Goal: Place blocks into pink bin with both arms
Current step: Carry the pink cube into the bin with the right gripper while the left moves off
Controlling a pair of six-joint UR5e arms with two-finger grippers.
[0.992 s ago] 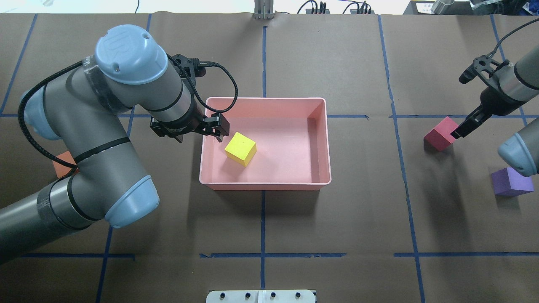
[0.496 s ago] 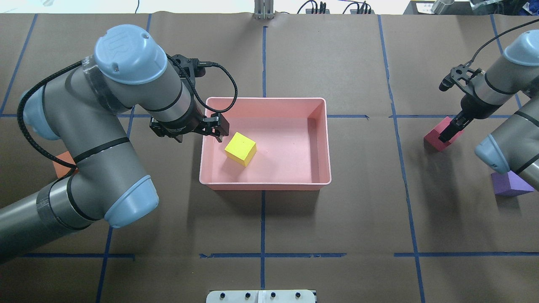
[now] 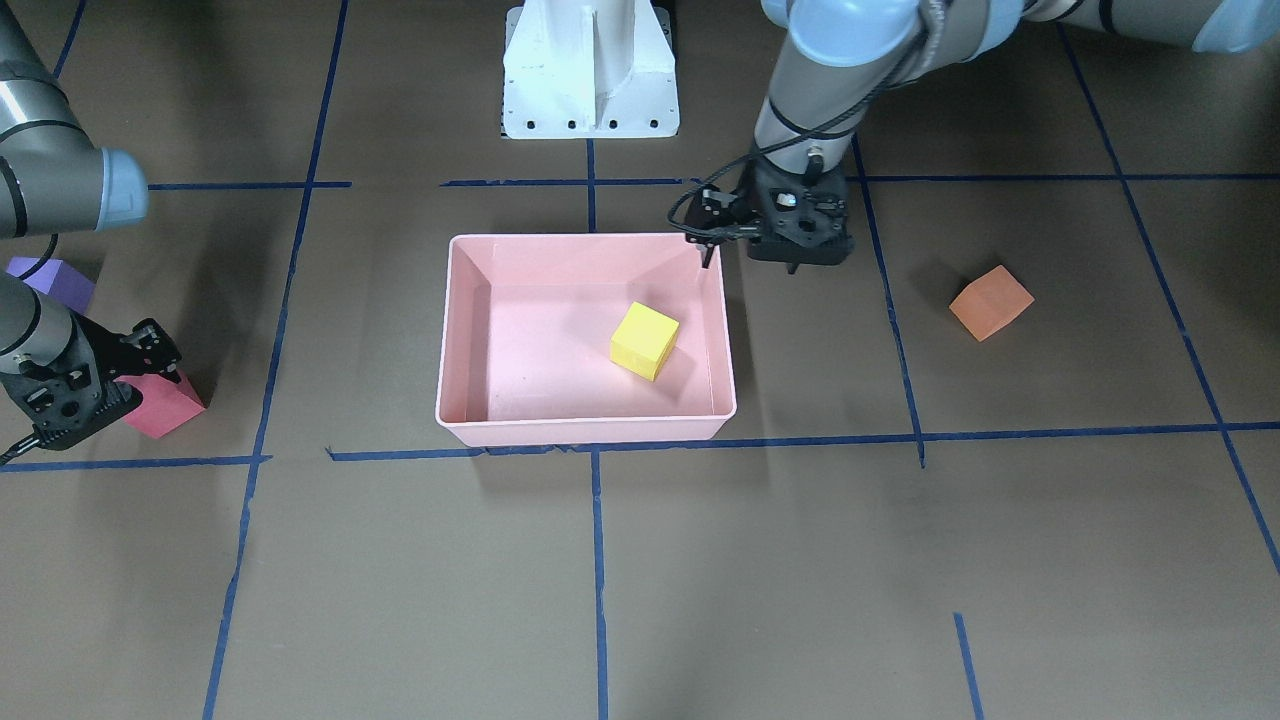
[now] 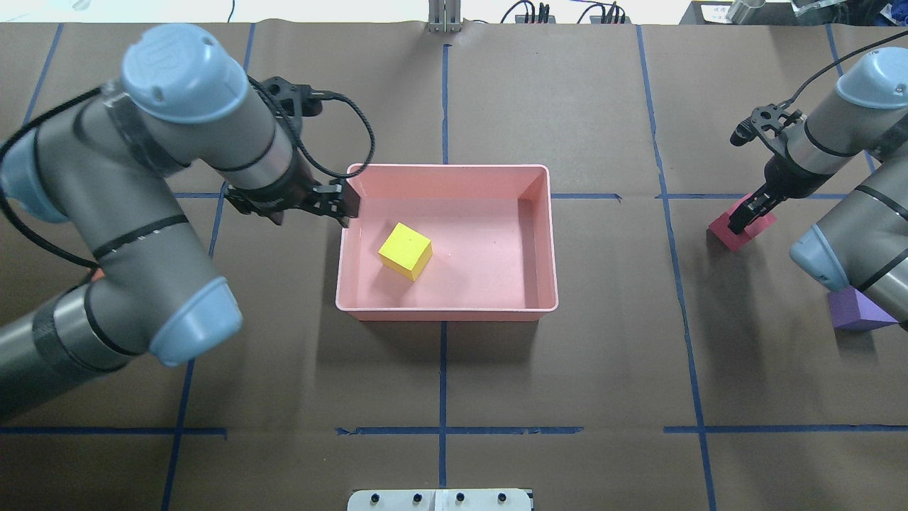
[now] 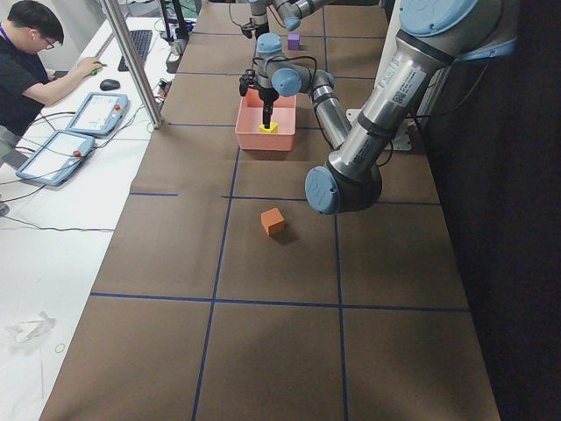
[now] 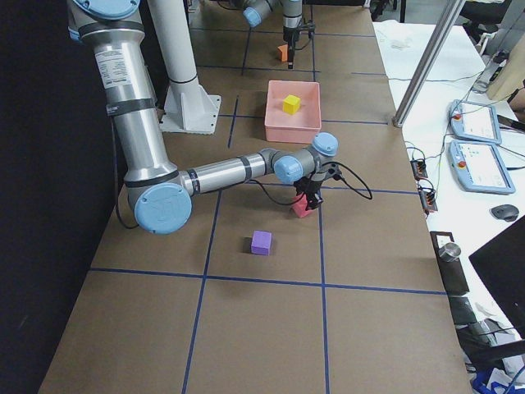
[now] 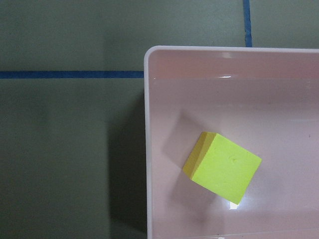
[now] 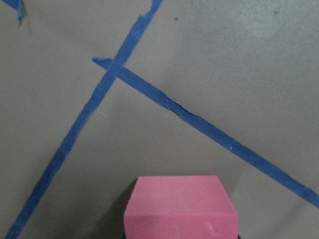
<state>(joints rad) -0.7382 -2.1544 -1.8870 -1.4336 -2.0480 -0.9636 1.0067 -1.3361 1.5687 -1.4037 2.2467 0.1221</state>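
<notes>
Yellow-green block point(image 4: 405, 250) is lying in pink bin point(image 4: 447, 167) — right gripper point(image 4: 748, 213) is clamping red block point(image 4: 734, 239) at three o'clock; left gripper point(image 4: 345, 202) jaws open; orange block point(image 3: 990, 302), purple block point(image 4: 851, 310) waiting.

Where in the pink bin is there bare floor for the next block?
The widest bare floor lies between the yellow block and the wall of the pink bin on the robot's right. A narrower strip runs along the far wall. It is crowded at the opposite wall, where the left gripper hangs near the rim.
</notes>
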